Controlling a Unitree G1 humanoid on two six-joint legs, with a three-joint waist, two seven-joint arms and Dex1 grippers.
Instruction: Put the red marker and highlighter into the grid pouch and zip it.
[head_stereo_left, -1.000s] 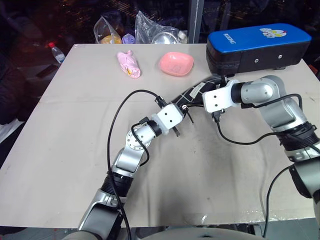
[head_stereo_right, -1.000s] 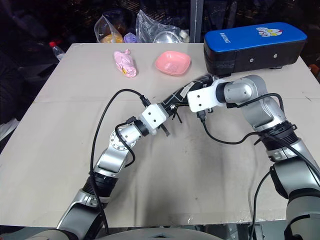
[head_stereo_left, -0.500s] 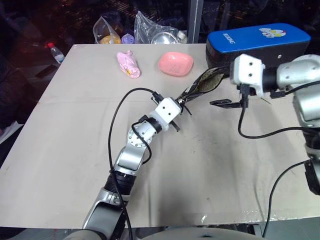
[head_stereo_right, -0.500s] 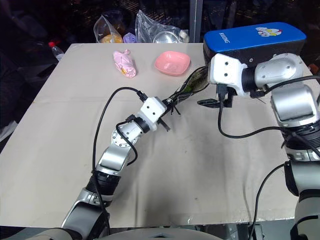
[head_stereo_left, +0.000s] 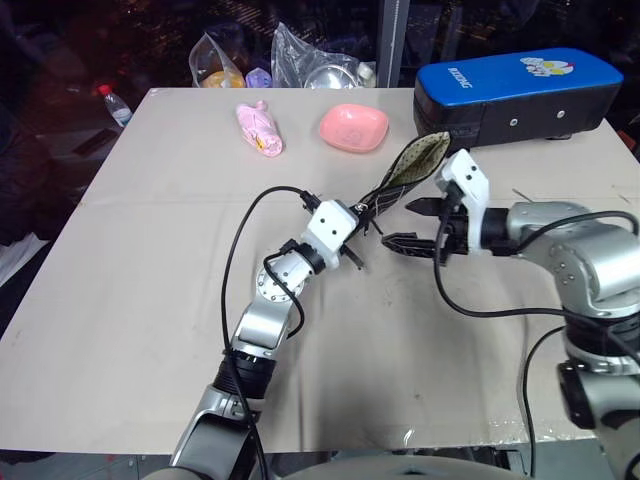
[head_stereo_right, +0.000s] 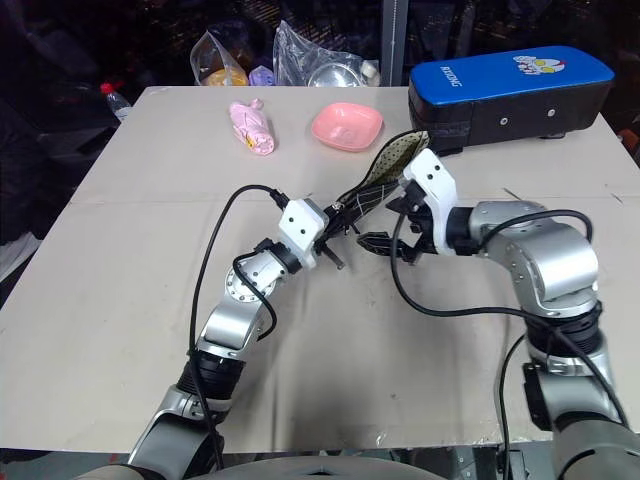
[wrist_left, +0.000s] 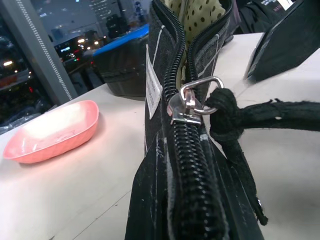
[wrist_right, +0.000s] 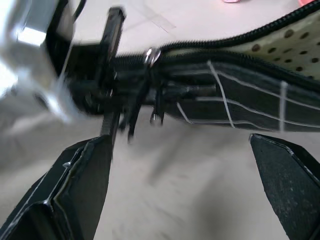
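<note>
My left gripper (head_stereo_left: 366, 213) is shut on one end of the grid pouch (head_stereo_left: 408, 172), which rises slanting above the table. The far end of the pouch gapes and shows beige dotted lining (wrist_left: 199, 17). Its silver zipper slider (wrist_left: 190, 104) with a black cord pull (wrist_left: 239, 114) sits close to my left gripper. My right gripper (head_stereo_left: 412, 225) is open beside the pouch, pointing at it near the slider (wrist_right: 151, 56), and holds nothing. One of its fingers (wrist_right: 77, 192) stands on each side in the right wrist view. The red marker and the highlighter are hidden.
A blue-topped black case (head_stereo_left: 515, 88) stands at the back right, just behind the pouch. A pink dish (head_stereo_left: 352, 127) and a pink soft toy (head_stereo_left: 258, 131) lie at the back, with plastic bags (head_stereo_left: 305, 55) and a bottle (head_stereo_left: 113, 106) at the far edge.
My right gripper left the pouch's far end, opened wide, rolled over and came back beside the pouch near the left gripper. The pouch's open end now stands freer and higher.
</note>
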